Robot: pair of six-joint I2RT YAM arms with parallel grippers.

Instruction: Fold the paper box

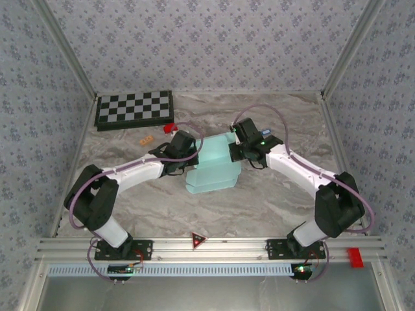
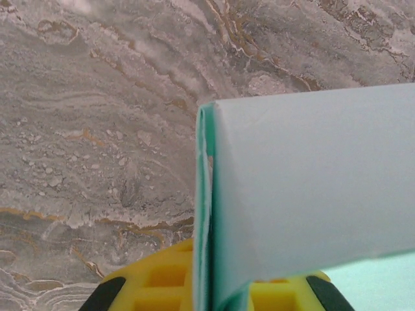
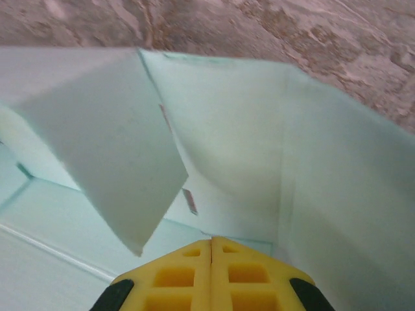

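The paper box (image 1: pixel 214 170) is pale cyan card lying mid-table, partly folded with walls raised at its far end. My left gripper (image 1: pixel 194 155) is at the box's left side. In the left wrist view its yellow fingers (image 2: pixel 162 282) are shut on an upright doubled wall of the paper box (image 2: pixel 311 181), the card edge running up between them. My right gripper (image 1: pixel 235 153) is at the box's far right corner. In the right wrist view its fingers (image 3: pixel 175 275) are pressed together with nothing between them, inside the paper box (image 3: pixel 240 136), beside a loose flap (image 3: pixel 97 149).
A black-and-white checkerboard (image 1: pixel 134 109) lies at the back left. A small red block (image 1: pixel 170 128) and a small orange piece (image 1: pixel 146 139) lie just behind the left arm. Patterned walls close the table's sides and back. A red triangle (image 1: pixel 198 240) marks the front rail.
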